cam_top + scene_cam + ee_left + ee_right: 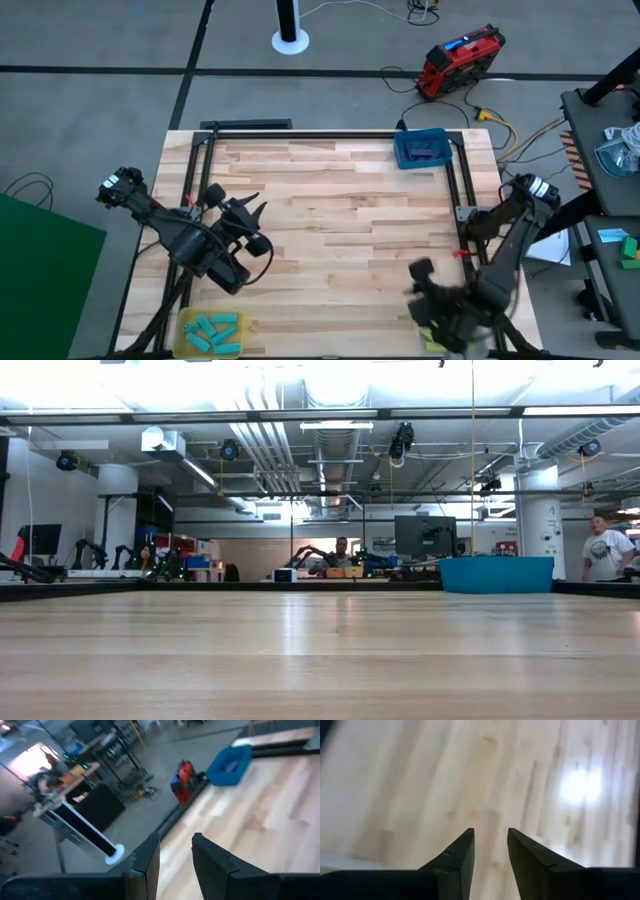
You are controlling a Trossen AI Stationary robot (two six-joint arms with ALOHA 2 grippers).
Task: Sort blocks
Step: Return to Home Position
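while cyan blocks [213, 328] lie in yellow tray [183, 335], left gripper [175, 836] slightly spread, right gripper [490, 831] likewise

A grey floor [90, 100] with dark seams carries a red case [460, 60], loose cables [500, 125] and a white-footed post [290, 38]. Farther back, strip lights [345, 426] and pipes [265, 450] line the ceiling above white columns [117, 510] and a dark monitor [425, 535].

Cyan blocks [212, 330] piled in yellow tray [184, 338], near L; purple blocks [428, 152] in blue tray [402, 153].
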